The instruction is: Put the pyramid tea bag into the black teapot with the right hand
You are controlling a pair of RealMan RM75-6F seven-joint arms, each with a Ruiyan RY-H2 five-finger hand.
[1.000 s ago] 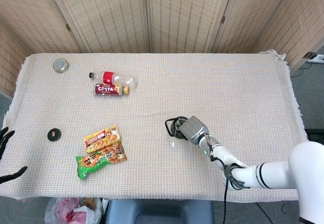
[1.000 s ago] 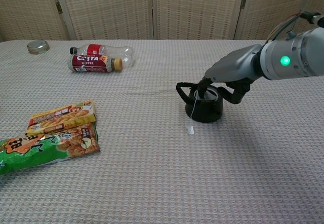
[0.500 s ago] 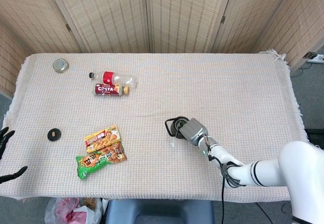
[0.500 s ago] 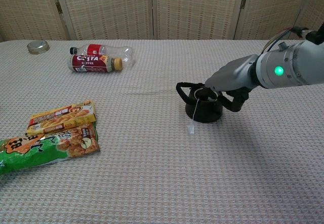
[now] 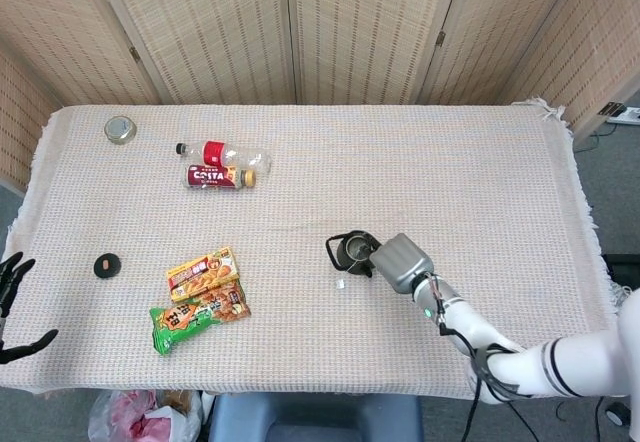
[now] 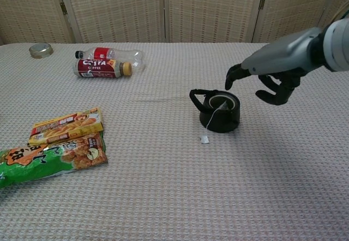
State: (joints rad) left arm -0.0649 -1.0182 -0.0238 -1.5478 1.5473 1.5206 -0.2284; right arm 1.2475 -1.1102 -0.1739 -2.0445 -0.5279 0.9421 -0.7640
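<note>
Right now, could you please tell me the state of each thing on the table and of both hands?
Black teapot: upright, lid off.
Pyramid tea bag: inside teapot, string and tag over the rim.
Small black lid: lying on the cloth, apart.
Two plastic bottles: lying down, capped.
Right robot hand: empty, fingers apart, above teapot.
Left robot hand: empty, open.
</note>
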